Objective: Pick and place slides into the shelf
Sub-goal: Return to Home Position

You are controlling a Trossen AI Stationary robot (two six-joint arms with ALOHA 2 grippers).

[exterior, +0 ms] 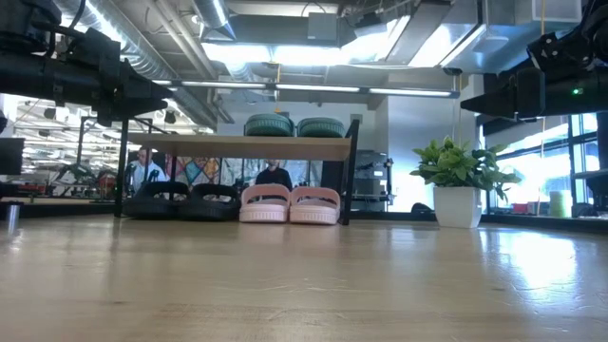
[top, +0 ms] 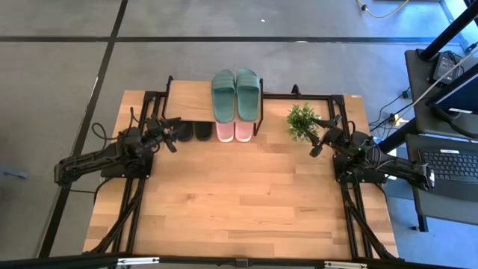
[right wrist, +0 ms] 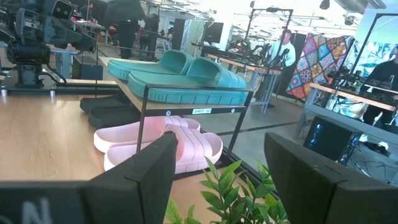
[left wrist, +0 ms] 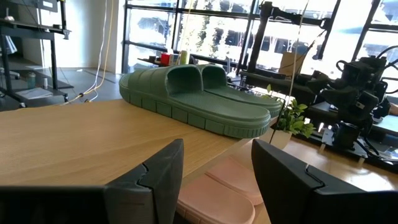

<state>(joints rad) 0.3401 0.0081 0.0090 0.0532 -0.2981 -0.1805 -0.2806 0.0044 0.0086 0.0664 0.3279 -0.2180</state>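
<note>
Green slides (top: 236,95) atop shelf (top: 190,108); pink slides (top: 234,133) and black slides (top: 193,132) beneath | left claw (top: 170,137) spread, empty, beside shelf | right claw (top: 320,140) spread, empty, by plant (top: 301,119) | homing: withdraw level, clearing frame and leaves.
</note>
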